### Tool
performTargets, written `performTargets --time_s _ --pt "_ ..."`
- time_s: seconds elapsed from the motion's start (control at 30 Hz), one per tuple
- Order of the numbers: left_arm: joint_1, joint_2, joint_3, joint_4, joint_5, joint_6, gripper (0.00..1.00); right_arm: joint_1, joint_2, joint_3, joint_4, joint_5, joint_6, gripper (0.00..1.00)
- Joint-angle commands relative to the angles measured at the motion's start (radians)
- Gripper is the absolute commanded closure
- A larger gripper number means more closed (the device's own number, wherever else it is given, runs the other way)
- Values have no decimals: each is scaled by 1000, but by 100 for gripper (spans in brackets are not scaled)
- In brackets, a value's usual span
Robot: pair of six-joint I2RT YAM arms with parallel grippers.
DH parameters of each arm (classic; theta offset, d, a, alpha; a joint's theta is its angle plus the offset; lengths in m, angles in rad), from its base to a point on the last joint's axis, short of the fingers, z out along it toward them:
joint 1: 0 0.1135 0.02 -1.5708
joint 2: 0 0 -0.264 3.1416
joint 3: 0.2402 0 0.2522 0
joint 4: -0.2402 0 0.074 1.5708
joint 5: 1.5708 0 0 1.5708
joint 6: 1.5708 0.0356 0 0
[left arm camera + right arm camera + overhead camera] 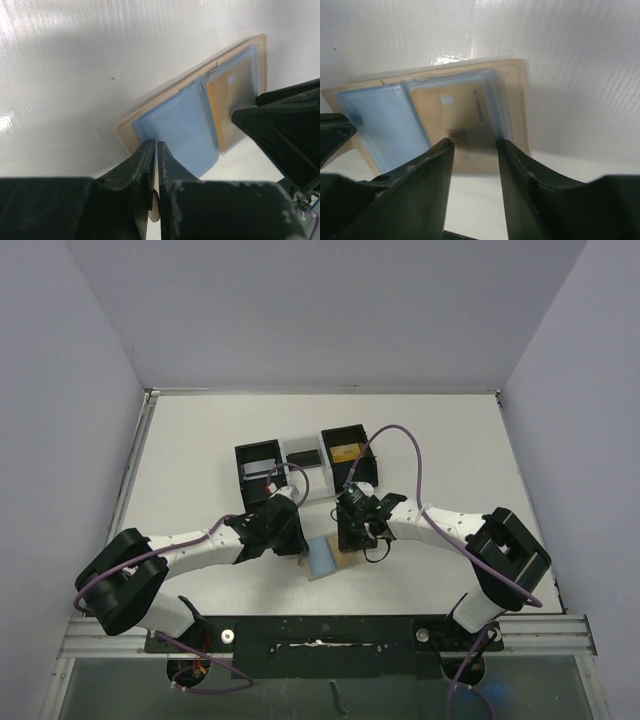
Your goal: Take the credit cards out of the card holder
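Plastic credit cards (175, 130) look thin, stiff, slippery; I'd grab a free edge. My left gripper (155, 146) pinches the edge of the card holder (126, 132), right gripper (475, 145) is apart above it

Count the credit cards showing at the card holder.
2. A light blue card lies on the card holder by the left fingers; a yellowish card sits beside it, nearer the right fingers. More may be hidden beneath.

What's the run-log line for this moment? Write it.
left hand: shut on card holder edge | right hand: open over yellow card | blue card: in holder
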Motion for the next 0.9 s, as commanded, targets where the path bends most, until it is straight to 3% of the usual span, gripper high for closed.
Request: performTargets --time_s 0.0,0.2,0.47,0.67,0.87 --pt "1 14 40 24 20 12 94 14 13 24 13 9 1 62" --pt "0 31 38 29 27 12 95 16 -54 13 76 -35 15 69" --pt "0 31 30 34 29 5 95 15 -90 3 91 -60 27 71" --pt "0 21 35 17 20 8 95 16 -71 12 26 11 33 64" --pt "0 -25 37 -32 -15 8 80 29 -55 38 21 19 12 58"
